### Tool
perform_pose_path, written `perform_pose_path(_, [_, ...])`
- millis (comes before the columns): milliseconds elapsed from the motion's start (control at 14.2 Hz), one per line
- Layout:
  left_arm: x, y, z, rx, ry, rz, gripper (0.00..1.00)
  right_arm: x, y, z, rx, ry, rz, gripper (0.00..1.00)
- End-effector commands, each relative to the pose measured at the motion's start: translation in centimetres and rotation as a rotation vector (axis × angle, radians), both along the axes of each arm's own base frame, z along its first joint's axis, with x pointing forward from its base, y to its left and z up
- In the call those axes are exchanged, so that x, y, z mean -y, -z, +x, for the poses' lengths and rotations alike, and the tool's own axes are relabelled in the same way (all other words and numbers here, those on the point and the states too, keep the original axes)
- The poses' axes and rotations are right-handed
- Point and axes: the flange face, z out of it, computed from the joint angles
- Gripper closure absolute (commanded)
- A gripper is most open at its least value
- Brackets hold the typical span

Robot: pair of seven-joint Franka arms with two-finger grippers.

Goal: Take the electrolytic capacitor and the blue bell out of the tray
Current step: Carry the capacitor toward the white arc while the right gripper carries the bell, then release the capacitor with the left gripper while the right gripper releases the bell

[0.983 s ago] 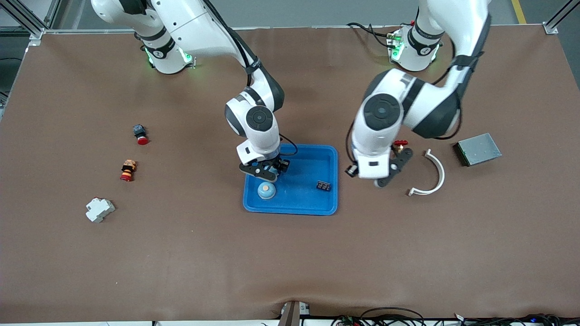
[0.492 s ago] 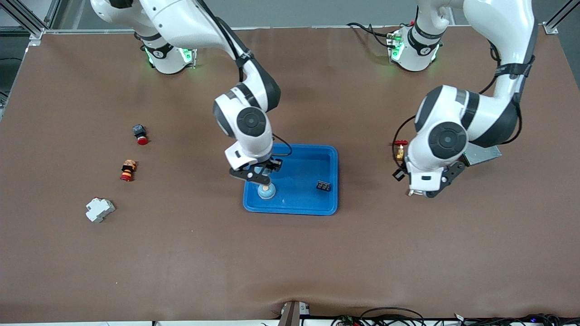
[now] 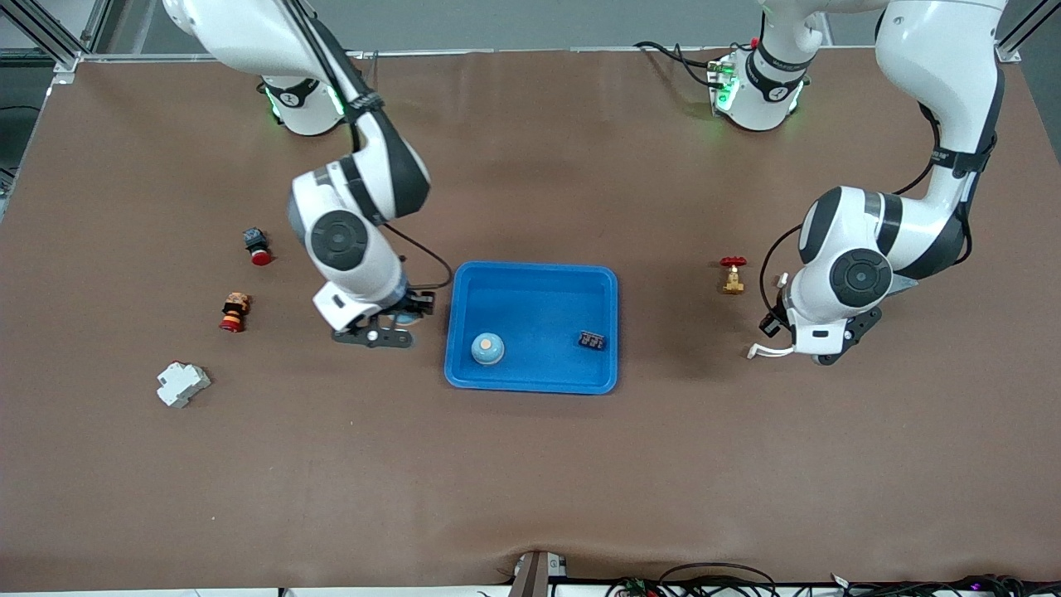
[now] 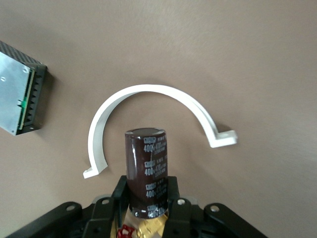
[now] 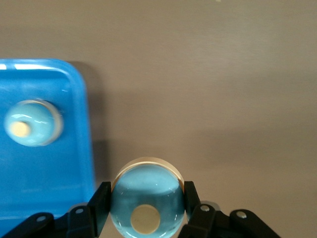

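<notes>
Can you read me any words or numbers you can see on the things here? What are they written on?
"400": on the dark brown capacitor held by the left gripper, printed again lower on the same side.
The smaller print beside and under it is too blurred to read.
No writing shows on the bell in the right gripper, the blue tray or the white curved clip.

A brown mat covers the whole counter [image 3: 530, 481], lit evenly from above with soft shadows. Grey floor shows past its top edge, with a yellow line [image 3: 949, 21] at one corner and aluminium frame posts [image 3: 50, 37] at both. Cables [image 3: 721, 576] trail along the edge nearest the front camera
</notes>
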Motion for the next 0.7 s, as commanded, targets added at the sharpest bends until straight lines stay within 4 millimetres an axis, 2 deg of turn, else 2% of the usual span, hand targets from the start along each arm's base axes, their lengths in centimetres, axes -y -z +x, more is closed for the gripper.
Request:
perform_pose_path(0, [0.6, 1.5, -0.6, 0.005, 0.034, 0.001, 1.00, 5.2, -0.8, -2.4, 0.002, -0.058, 0.042, 1.00])
perform_pose_path(211, [0.1, 4.1, -1.3, -0.028, 0.032, 0.000, 1.00, 10.2, -0.5, -2.8, 0.007, -0.117, 0.062, 1.00])
perform_pose_path(351, [0.1, 6.0, -2.0, -0.059, 0.033, 0.000, 1.00, 13.3, 0.5, -3.4, 0.027, -0.155, 0.072, 1.00])
perform_pose_path(492, [0.2, 7.4, -2.2, -0.072, 0.034, -0.004, 0.90, 16.4, 1.4, -3.4, 0.038, -0.195, 0.077, 1.00])
perform_pose_path(562, [0.1, 8.0, -2.3, -0.080, 0.032, -0.005, 0.77, 17.5, 1.7, -3.4, 0.033, -0.204, 0.079, 1.00])
perform_pose_path(632, [0.0, 8.3, -2.4, -0.086, 0.032, -0.003, 0.54, 18.2, 2.1, -3.6, 0.032, -0.207, 0.079, 1.00])
